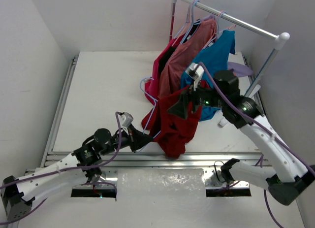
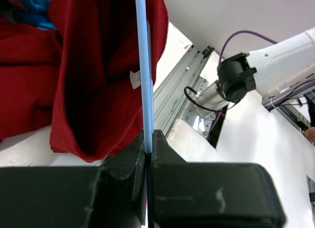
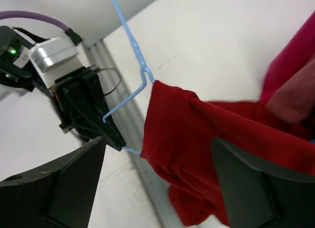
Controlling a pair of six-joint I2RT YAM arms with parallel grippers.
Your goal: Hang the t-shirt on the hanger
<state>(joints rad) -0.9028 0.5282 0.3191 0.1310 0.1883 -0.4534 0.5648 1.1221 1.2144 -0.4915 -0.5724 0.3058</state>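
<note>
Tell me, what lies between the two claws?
The dark red t-shirt, hanging on the pale blue hanger the left claw pinches; top view shows it.

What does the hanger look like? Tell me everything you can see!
The hanger is thin and pale blue, like plastic or coated wire, with a twisted neck where its sides meet. It sits tilted, not level. The left hand is shut on a bare part near one corner. Only the far side of it runs inside the dark red t-shirt, which hangs from it. Nothing else seems to touch it.
</note>
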